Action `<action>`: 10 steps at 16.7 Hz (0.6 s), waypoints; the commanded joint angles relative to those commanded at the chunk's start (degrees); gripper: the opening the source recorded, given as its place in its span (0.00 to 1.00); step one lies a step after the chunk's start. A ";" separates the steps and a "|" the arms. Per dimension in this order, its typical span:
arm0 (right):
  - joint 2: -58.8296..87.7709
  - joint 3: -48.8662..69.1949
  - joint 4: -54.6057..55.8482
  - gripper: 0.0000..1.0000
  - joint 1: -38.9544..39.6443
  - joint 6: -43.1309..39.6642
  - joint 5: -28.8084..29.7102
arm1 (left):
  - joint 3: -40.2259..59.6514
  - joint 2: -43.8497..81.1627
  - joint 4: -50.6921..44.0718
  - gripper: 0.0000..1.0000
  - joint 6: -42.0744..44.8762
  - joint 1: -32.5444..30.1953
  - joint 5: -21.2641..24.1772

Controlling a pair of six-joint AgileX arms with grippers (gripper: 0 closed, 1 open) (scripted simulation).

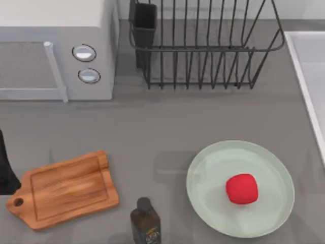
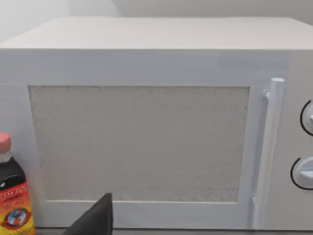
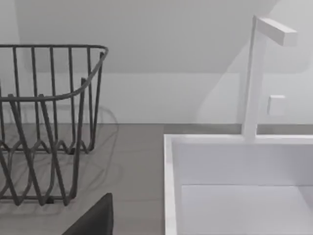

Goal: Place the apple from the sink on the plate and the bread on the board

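Plainly, the apple (image 1: pixel 241 188) rests on the plate (image 1: pixel 213 168); either tool's state I cannot tell.

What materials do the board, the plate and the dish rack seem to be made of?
The board looks like wood: brown with grain streaks, matte. The plate seems glazed ceramic or plastic: pale green, glossy. The dish rack looks like dark coated metal wire.

Glossy plate (image 1: pixel 203 203), smooth apple (image 1: pixel 241 188), wooden board (image 1: pixel 66 189), wire rack (image 1: pixel 203 46)
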 joint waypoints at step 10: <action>0.00 0.00 0.00 1.00 0.00 0.00 0.00 | 7.24 9.11 -6.37 1.00 8.51 2.17 0.00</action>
